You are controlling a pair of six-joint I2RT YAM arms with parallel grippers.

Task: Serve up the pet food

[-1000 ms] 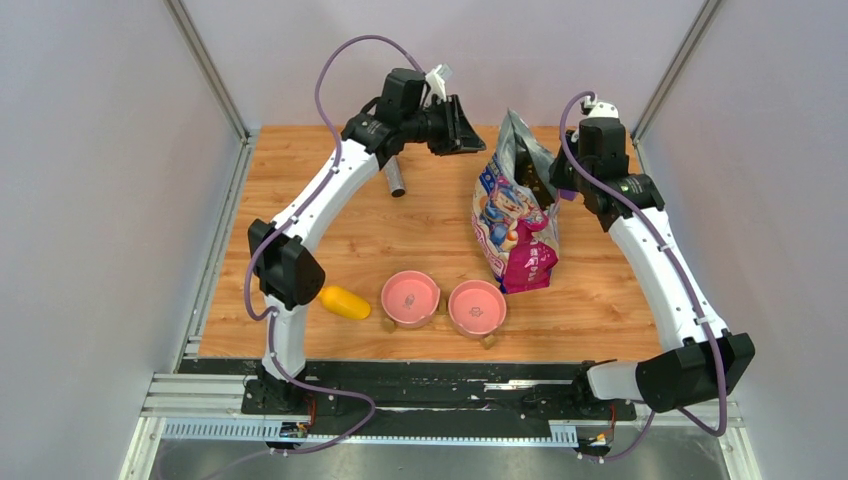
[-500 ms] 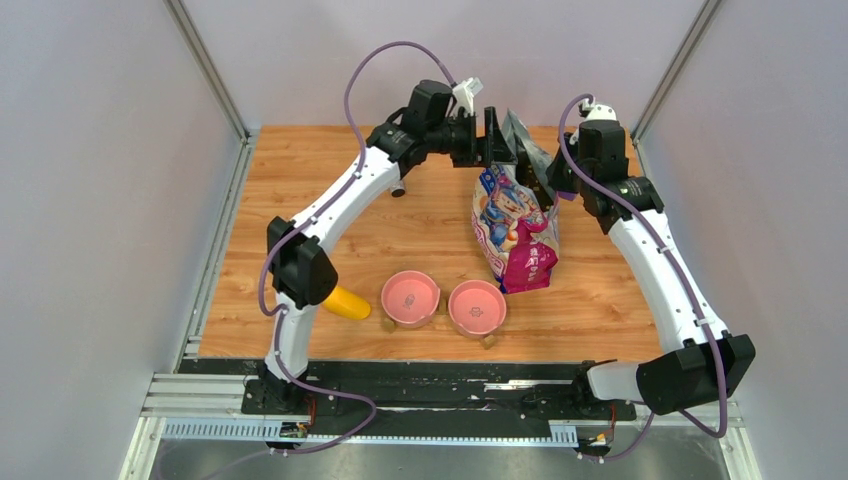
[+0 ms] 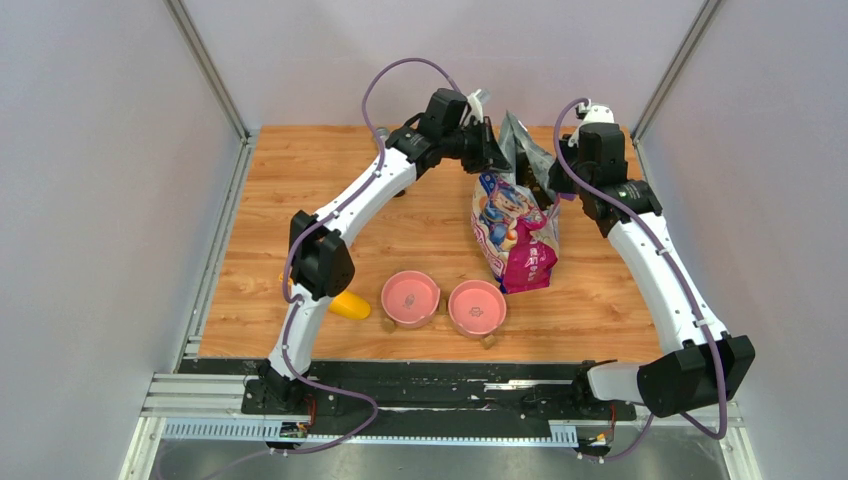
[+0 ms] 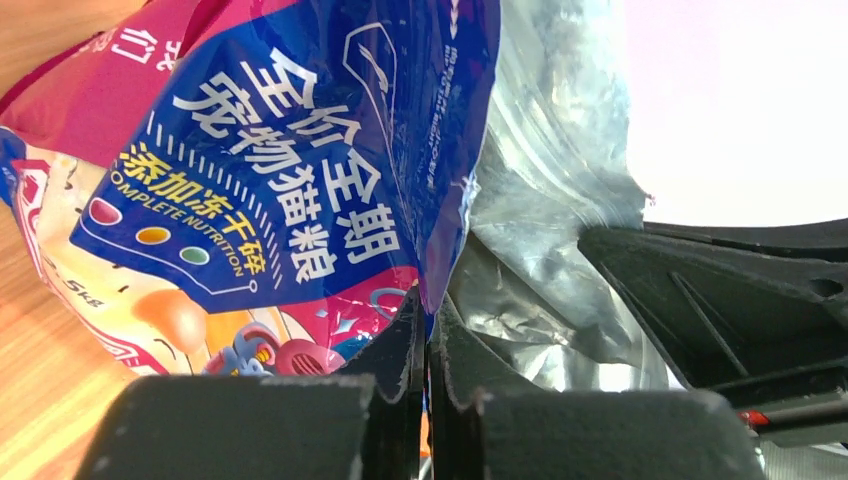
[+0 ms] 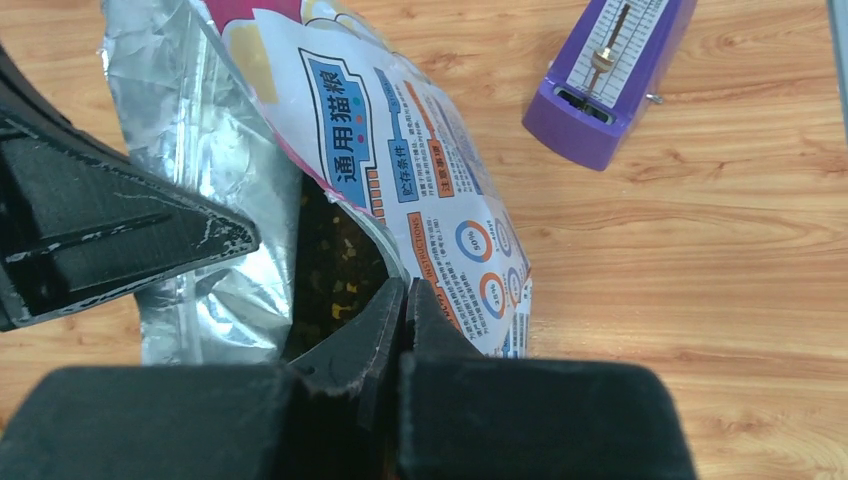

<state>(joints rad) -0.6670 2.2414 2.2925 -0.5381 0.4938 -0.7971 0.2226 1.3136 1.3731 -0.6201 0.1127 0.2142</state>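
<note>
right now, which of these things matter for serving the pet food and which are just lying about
For the job: pet food, inside the opened bag; left pink bowl; right pink bowl; yellow scoop.
Lying about: purple metronome.

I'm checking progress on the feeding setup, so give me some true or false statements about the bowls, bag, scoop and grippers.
1. Both pink bowls are empty. True.
2. The left gripper is open, clear of the bag. False: it is shut on the bag's top edge.
3. The right gripper holds the yellow scoop. False: it pinches the bag; the scoop lies on the table.
4. Kibble shows inside the open bag. True.
</note>
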